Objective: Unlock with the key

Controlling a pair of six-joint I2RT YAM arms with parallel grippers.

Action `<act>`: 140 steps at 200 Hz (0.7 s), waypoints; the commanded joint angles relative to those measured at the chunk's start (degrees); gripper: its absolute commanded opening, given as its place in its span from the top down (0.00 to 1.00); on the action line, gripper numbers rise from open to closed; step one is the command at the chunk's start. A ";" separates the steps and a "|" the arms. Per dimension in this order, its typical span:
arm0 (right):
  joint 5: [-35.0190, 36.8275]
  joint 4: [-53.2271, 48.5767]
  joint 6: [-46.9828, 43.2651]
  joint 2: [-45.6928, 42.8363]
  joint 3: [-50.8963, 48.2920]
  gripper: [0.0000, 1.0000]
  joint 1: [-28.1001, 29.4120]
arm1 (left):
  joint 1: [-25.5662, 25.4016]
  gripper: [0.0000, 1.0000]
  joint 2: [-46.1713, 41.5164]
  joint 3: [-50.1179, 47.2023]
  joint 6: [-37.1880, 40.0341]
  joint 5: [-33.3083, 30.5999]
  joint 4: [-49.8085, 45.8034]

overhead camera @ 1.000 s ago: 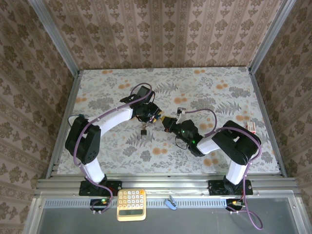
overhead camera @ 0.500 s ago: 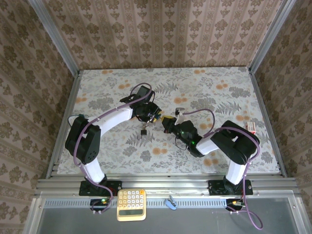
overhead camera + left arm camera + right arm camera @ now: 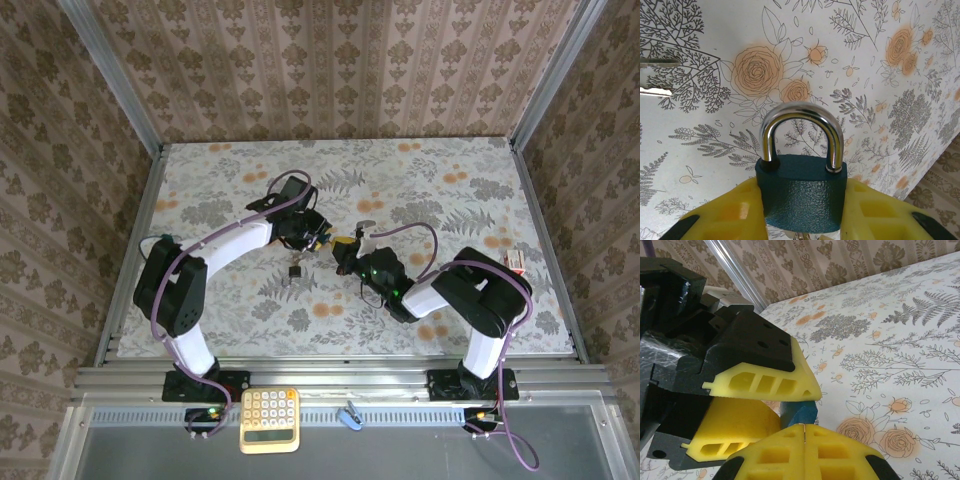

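A dark teal padlock [image 3: 802, 192] with a chrome shackle [image 3: 802, 112] sits clamped between the yellow pads of my left gripper [image 3: 802, 207], just above the flowered table mid-way across [image 3: 322, 238]. The shackle's two legs sit in the body. My right gripper [image 3: 804, 432] is shut, with a thin metal edge of the key [image 3: 804, 426] showing between its pads. Its tip presses against the padlock's underside [image 3: 800, 412], right next to the left gripper's fingers [image 3: 765, 382]. In the top view the right gripper [image 3: 345, 252] meets the left one nose to nose.
Spare keys [image 3: 296, 270] lie on the table just in front of the left gripper, their blades [image 3: 655, 62] at the left of the left wrist view. A small box [image 3: 515, 260] lies at the right edge. A calculator [image 3: 269, 420] and a blue clip [image 3: 352, 416] rest on the near rail.
The right gripper has turned a little in place. The left arm and the padlock have stayed put.
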 commanded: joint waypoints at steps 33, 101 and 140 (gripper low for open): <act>-2.95 4.29 8.05 4.26 0.75 1.00 0.73 | -2.93 0.73 -2.23 -0.13 -3.00 14.53 4.24; -2.21 3.91 13.64 1.42 0.73 1.00 -1.35 | -2.84 0.72 -2.69 -0.69 -1.98 14.31 3.75; -3.64 -3.65 12.94 -3.21 -1.51 1.00 -3.04 | -1.29 0.72 -3.17 -0.82 1.56 11.81 -0.51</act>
